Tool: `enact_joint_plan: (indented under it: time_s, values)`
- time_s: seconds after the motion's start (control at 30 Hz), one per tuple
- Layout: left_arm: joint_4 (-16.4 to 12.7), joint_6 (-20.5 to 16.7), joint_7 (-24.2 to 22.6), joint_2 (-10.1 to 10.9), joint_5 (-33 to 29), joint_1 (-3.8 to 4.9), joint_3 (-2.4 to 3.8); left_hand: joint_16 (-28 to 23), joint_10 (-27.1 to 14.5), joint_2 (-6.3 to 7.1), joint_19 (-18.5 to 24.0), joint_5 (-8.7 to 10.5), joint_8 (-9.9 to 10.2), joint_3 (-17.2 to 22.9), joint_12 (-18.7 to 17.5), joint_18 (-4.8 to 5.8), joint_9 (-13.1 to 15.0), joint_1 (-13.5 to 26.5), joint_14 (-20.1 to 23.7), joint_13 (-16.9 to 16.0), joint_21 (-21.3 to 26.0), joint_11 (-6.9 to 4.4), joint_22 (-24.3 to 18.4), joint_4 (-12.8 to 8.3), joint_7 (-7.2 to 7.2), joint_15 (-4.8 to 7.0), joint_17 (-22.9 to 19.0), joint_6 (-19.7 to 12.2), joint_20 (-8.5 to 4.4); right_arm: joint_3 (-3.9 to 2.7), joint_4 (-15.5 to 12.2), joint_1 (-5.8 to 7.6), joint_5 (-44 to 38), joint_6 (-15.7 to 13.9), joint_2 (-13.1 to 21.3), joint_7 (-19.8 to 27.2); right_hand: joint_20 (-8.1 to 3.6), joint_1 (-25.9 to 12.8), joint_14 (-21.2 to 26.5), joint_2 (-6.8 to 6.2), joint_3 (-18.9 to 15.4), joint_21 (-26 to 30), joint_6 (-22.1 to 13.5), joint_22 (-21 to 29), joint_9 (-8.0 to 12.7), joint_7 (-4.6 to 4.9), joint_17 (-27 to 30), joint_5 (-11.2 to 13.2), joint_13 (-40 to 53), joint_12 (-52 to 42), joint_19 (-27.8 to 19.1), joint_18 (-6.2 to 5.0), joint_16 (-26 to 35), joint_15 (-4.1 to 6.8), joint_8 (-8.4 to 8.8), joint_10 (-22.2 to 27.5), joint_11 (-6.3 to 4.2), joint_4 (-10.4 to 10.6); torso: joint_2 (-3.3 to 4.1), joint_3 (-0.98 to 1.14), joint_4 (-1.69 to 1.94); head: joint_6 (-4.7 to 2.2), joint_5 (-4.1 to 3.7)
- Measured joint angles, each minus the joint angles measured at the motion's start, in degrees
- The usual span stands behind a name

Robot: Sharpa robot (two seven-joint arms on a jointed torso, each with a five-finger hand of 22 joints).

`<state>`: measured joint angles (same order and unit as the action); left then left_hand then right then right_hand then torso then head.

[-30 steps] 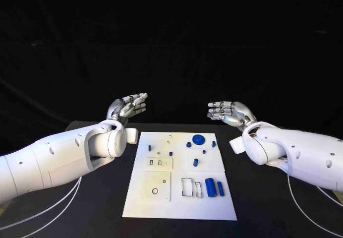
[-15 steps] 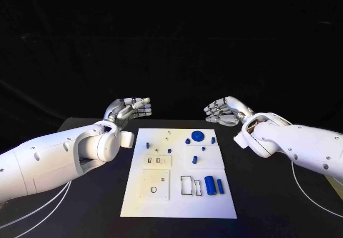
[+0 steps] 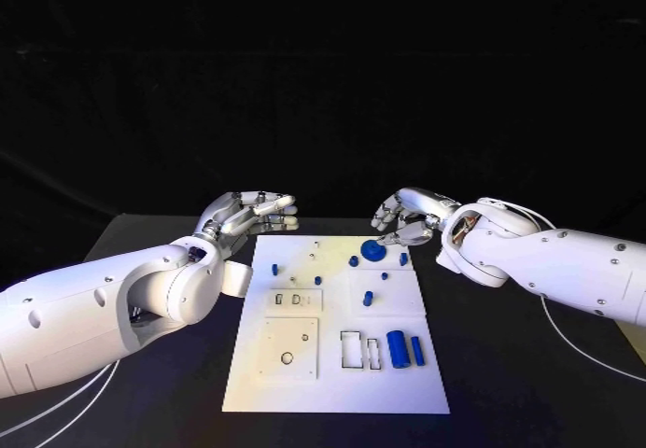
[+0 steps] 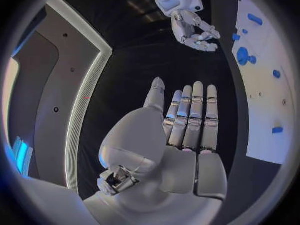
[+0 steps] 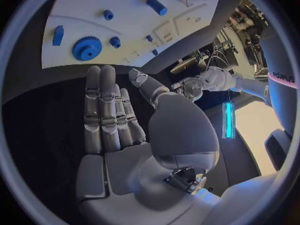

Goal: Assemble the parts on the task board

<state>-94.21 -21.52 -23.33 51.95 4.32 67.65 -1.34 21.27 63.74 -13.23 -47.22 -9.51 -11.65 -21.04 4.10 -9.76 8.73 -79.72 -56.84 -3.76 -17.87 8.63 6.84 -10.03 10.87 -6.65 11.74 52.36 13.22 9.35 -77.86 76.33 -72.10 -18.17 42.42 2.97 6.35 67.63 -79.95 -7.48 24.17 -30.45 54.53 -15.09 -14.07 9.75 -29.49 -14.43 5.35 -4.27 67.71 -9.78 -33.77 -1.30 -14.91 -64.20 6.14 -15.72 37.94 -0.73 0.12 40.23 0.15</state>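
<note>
both silver hands, left [image 3: 249, 211] and right [image 3: 408, 215], open and empty beyond white task board [image 3: 256, 373]; risk of knocking blue gear [image 3: 373, 249] beside right fingers [image 3: 390, 227].

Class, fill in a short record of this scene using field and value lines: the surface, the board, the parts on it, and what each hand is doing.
surface: black table
board: white task board, lying flat in the middle of the table
parts: small blue pieces on the board, among them a round blue gear near its far end and a blue cylinder near its near end
left hand: above the board's far left corner, holds nothing
right hand: above the far end near the gear, holds nothing
</note>
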Motion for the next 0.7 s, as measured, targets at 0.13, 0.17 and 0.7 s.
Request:
enact_joint_plan:
  time_s: [0.13, 0.17, 0.7]
  values:
    - [-0.91, 0.15, 0.04, 0.23, 0.3, 0.74, 0.11, -0.27, 0.0, -0.22, 0.0, 0.0, 0.0, -0.53, -0.29, 0.0, 0.06, 0.22, 0.0, 0.0, 0.0, 0.0, -0.14, -0.24, 0.0, 0.0, 0.19, 0.0, 0.0, -0.01, -0.48, 0.44, -3.75, 1.46, -0.56, -1.37, -0.31, -1.06, -2.1, 0.02, 0.0, -7.47, 0.1, -5.61, -1.05, -0.1, -11.12, 0.0, 0.29, 0.18, 1.09, 0.0, -16.02, 0.29, 1.02, 0.0, 0.0, 0.0, 0.95, -0.1, 0.18, -0.13, -0.05]
    - [-1.04, 0.16, 0.04, 0.26, 0.34, 0.91, 0.13, -0.27, -0.01, -0.22, 0.0, 0.0, 0.0, -0.65, -0.29, 0.0, 0.06, 0.22, 0.0, 0.0, 0.0, 0.01, -0.14, -0.35, 0.0, 0.0, 0.2, 0.0, 0.0, -0.01, -0.54, 0.48, -4.43, 1.72, -0.66, -1.65, -0.31, -1.17, -2.54, 0.13, 0.04, -8.95, 0.1, -6.82, -1.29, -0.1, -14.59, 0.0, 0.35, 0.18, 1.09, 0.01, -20.12, 0.26, 1.06, 0.0, 0.0, -0.03, 1.16, -0.13, 0.21, -0.16, -0.06]
    - [-2.23, 0.14, -0.12, 1.42, -0.26, 2.34, 0.18, -0.94, -0.59, -0.88, 0.23, 0.0, 0.23, -1.89, -0.32, 0.01, 0.17, 0.33, 0.44, 0.01, 0.0, 0.54, -0.46, -1.25, 0.28, -0.44, 0.67, -0.33, 0.22, -0.01, 0.24, 0.65, -10.6, 4.65, -3.17, -4.62, -0.01, -1.57, -3.8, 0.08, 1.3, -22.3, 0.31, -21.14, -2.82, 0.1, -31.21, 0.25, 0.37, 0.18, 2.0, 0.0, -38.31, 0.19, 1.73, 0.95, 0.1, 0.31, 3.28, -0.51, 0.53, -0.7, -0.44]
